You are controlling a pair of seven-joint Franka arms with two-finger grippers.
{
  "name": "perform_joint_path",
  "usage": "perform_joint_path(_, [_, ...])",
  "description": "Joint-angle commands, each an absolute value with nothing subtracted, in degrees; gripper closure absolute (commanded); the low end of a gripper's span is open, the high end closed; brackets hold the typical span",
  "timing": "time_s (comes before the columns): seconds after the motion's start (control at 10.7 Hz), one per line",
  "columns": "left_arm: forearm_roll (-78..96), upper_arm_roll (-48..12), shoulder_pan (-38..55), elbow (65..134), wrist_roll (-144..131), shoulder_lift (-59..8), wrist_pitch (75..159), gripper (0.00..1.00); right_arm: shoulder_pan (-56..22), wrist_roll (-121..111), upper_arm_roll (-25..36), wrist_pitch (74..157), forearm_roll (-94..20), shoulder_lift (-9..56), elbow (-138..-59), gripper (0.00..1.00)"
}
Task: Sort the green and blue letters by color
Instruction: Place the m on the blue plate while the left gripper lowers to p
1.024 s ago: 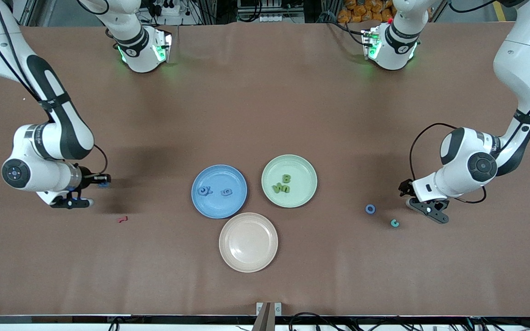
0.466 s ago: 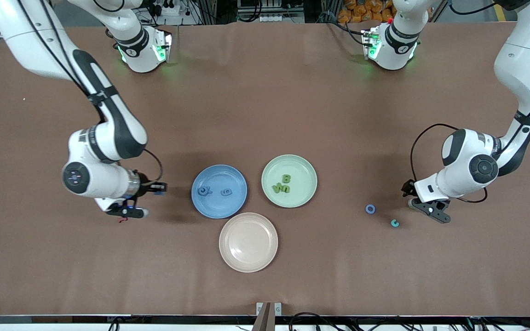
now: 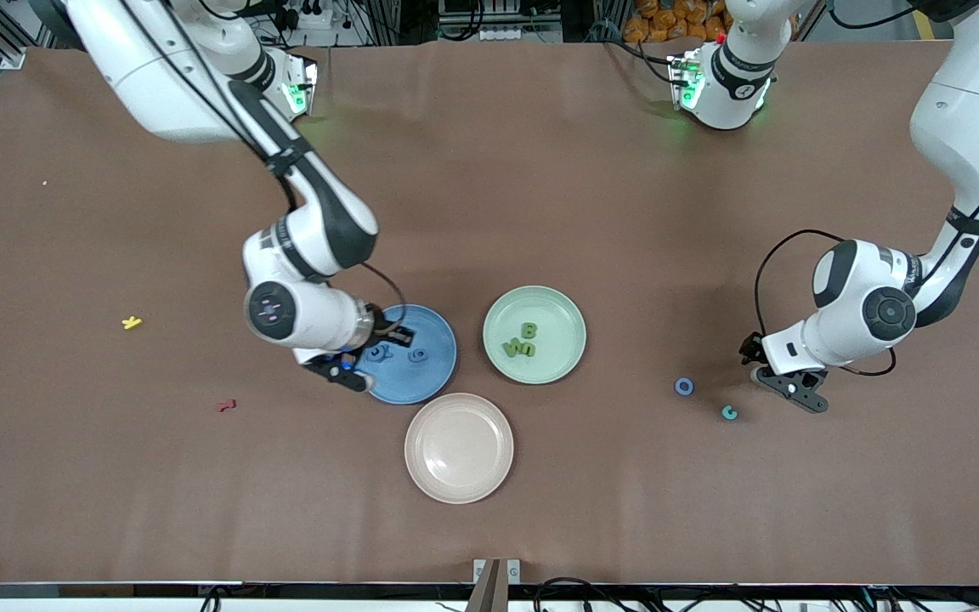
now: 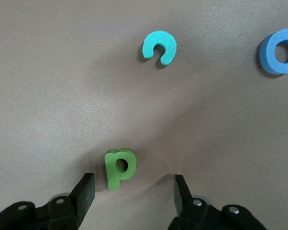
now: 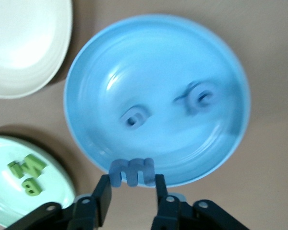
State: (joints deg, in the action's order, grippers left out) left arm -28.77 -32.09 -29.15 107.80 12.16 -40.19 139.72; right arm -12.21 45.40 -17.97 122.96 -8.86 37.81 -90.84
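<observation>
Over the blue plate (image 3: pixel 418 353), at its 9 o'clock rim, right gripper (image 5: pixel 132 187) clamps a blue letter m (image 5: pixel 132 171), placed for a colour-matched drop. Left gripper (image 4: pixel 133 191) waits, fingers spread around green letter p (image 4: pixel 119 167) on the table; blue ring letter (image 3: pixel 684 386) sits nearby at 9 o'clock.

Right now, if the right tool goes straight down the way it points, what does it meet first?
Most likely the blue plate: the right tool, shut on a blue letter m, hangs over the plate's rim, so it may meet the rim rather than the floor. Depth is unclear.
</observation>
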Motion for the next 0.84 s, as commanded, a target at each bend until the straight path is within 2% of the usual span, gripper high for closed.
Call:
perform_joint_path(0.0, [-29.2, -31.6, -28.2, 106.5, 12.4, -40.9, 139.2, 0.28, -12.3, 47.0, -17.3, 122.7, -9.4, 40.0, -88.1, 0.0])
perform_joint_path(0.28, [-29.6, -31.0, -28.0, 105.5, 12.6, -41.6, 139.2, 0.32, -12.0, 46.3, -17.1, 122.6, -8.8, 40.2, -88.1, 0.0])
perform_joint_path(0.56, [-29.6, -29.5, -26.7, 105.0, 12.7, -41.6, 139.2, 0.66, -8.4, 40.2, -17.2, 120.5, -6.2, 39.5, -88.0, 0.0])
perform_joint_path(0.74, [-29.7, -29.5, -26.7, 104.9, 12.9, -41.6, 139.2, 1.0, -7.5, 35.9, -17.1, 118.4, -5.3, 39.3, -88.3, 0.0])
